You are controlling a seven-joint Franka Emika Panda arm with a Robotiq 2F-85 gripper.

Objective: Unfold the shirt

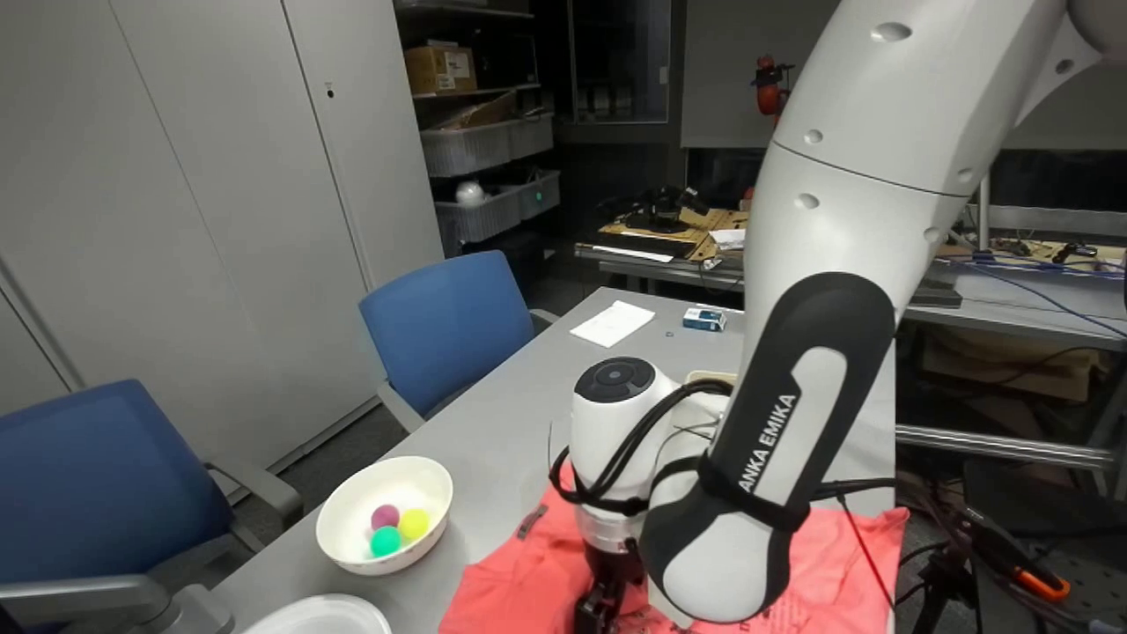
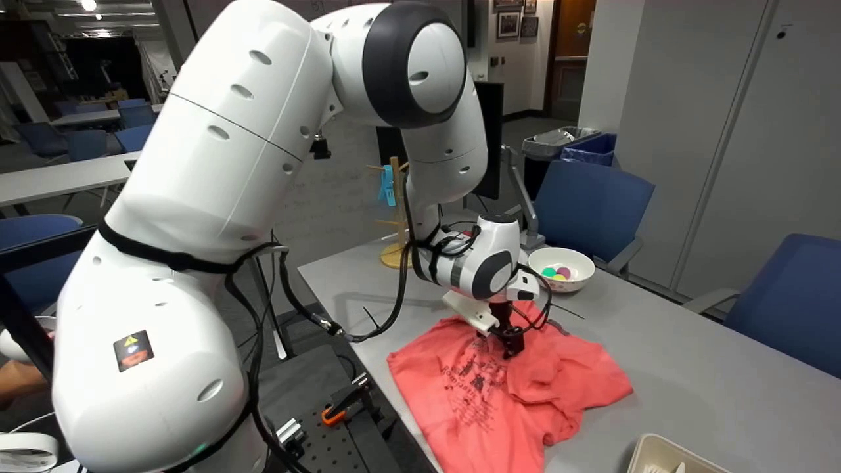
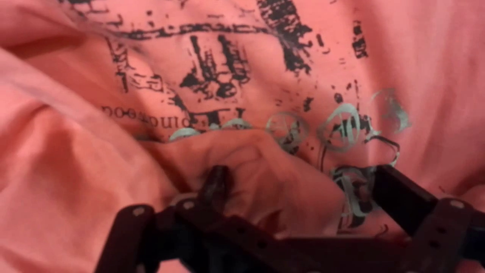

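The coral-red shirt (image 2: 486, 414) lies wrinkled on the table with dark print showing on top. Its far side is bunched and folded over near the gripper, and one part reaches the table's edge. My gripper (image 2: 511, 343) points down onto the cloth near that bunched part. Up close in the wrist view, the jaws of the gripper (image 3: 299, 172) stand wide apart, with a raised fold of the shirt (image 3: 261, 151) between them. Neither finger appears clamped on this fold. In an exterior view the arm covers much of the shirt (image 1: 519, 572).
A white bowl (image 1: 423, 480) with coloured balls stands beside the shirt. Near it is a white plate (image 1: 321, 616). A beige tray (image 2: 647, 450) sits at the table's near side, and a wooden stand (image 2: 392, 256) at the far edge. Blue chairs (image 2: 591, 203) line one side.
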